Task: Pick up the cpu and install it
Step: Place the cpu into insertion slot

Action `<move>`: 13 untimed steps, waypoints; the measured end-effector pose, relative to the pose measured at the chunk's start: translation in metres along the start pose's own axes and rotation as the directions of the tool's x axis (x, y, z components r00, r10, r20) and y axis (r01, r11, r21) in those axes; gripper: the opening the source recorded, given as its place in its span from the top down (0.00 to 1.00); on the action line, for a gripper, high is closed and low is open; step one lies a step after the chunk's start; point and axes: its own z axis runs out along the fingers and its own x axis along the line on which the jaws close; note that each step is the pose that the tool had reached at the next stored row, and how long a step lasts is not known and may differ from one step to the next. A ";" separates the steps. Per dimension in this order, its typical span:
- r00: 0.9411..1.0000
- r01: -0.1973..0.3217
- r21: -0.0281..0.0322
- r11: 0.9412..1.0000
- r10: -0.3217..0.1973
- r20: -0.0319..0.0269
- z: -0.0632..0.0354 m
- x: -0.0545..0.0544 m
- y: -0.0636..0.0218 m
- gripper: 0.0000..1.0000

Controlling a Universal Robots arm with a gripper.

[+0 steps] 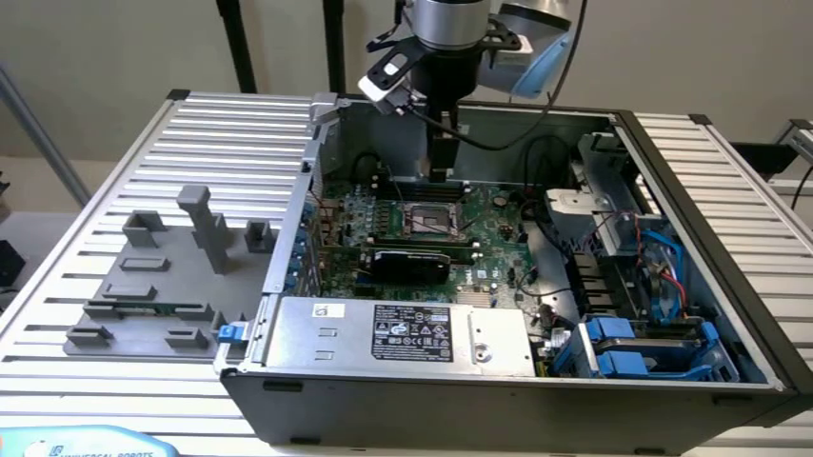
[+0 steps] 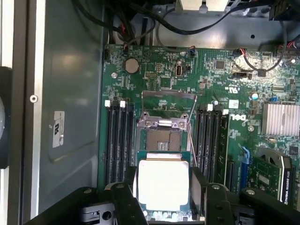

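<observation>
In the exterior view, the open grey metal computer case (image 1: pixel 508 400) lies on a ribbed aluminium tabletop (image 1: pixel 228 124). The green motherboard (image 1: pixel 489 238) is exposed inside it. The black pincer (image 1: pixel 439 173) hangs from the arm over the far edge of the motherboard, just above the square metal socket frame with a dark centre (image 1: pixel 426 221). From here the chip itself is too small to make out. Grey plastic fixture blocks (image 1: pixel 204 228) stand on the tabletop towards the exterior view's left, outside the case and well apart from the pincer. A silver power supply box with a black label (image 1: pixel 394 333) sits along the near edge of the case.

In the wrist view, the cpu (image 2: pixel 163 185), a flat square chip with a pale silver top and a thin rim, sits squarely inside the pincer (image 2: pixel 164 180). One black finger (image 2: pixel 127 199) presses one side and the other finger (image 2: pixel 206 197) presses the opposite side, so the pincer is clamped on the cpu with its jaws wide. The cpu hangs over the open socket frame (image 2: pixel 161 136), hiding part of it. It lies between the two banks of black memory slots (image 2: pixel 117 140) on the motherboard (image 2: pixel 211 70).
</observation>
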 end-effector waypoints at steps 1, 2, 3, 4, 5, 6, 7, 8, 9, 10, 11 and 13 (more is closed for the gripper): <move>1.000 -0.003 0.000 1.000 0.003 0.000 0.0018 -0.001 -0.0003 0.45; 1.000 -0.004 0.000 1.000 0.004 0.000 0.0036 -0.002 -0.0005 0.45; 1.000 -0.005 0.000 1.000 0.005 0.000 0.0053 -0.003 -0.0006 0.45; 1.000 -0.005 0.000 1.000 0.005 0.000 0.0070 -0.003 -0.0007 0.45; 1.000 -0.005 0.000 1.000 0.005 0.000 0.0090 -0.004 -0.0008 0.45; 1.000 -0.005 0.000 1.000 0.005 0.000 0.0108 -0.004 -0.0009 0.45; 1.000 -0.005 0.000 1.000 0.005 0.000 0.0126 -0.004 -0.0008 0.45; 1.000 -0.005 0.000 1.000 0.005 0.000 0.0144 -0.004 -0.0004 0.45; 1.000 -0.005 0.000 1.000 0.005 0.000 0.0163 -0.004 -0.0001 0.45; 1.000 -0.005 0.000 1.000 0.005 0.000 0.0181 -0.004 0.0002 0.45; 1.000 -0.005 0.000 1.000 0.005 0.000 0.0200 -0.004 0.0005 0.45; 1.000 -0.005 0.000 1.000 0.005 0.000 0.0236 -0.004 0.0012 0.45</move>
